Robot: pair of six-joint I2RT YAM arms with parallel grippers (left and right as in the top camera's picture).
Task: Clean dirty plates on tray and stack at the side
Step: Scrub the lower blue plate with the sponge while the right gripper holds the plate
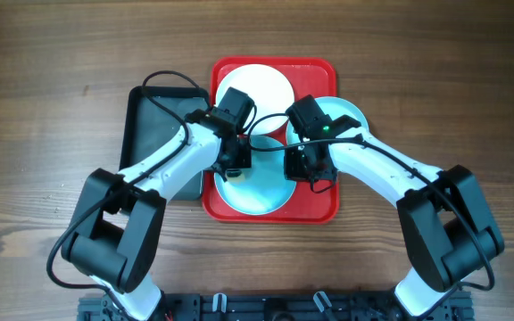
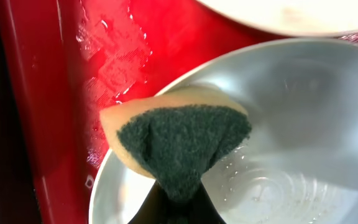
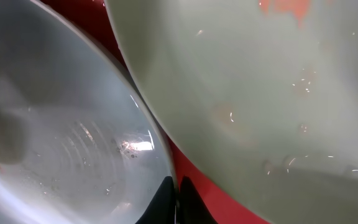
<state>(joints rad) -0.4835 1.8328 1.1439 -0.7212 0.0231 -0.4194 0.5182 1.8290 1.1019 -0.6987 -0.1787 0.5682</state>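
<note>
Item: left gripper [image 2: 174,210], mine, clamped on a yellow sponge [image 2: 178,146]. Its green scouring face is toward the camera, at the rim of the near pale blue plate [image 2: 278,155].
Item: right gripper [image 3: 176,199], tips closed together at that plate's edge. I cannot tell whether it pinches the rim.
Location: plates on the wet red tray [image 1: 324,207]. The second blue plate [image 3: 260,99] is smeared orange.
Handling, as I judge it: lay the scourer flat, sweep in circles, brace the rim.

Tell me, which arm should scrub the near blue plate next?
Left, probably: the left gripper holds the sponge over the near blue plate. The right gripper is shut, without a sponge, at that plate's rim.
</note>
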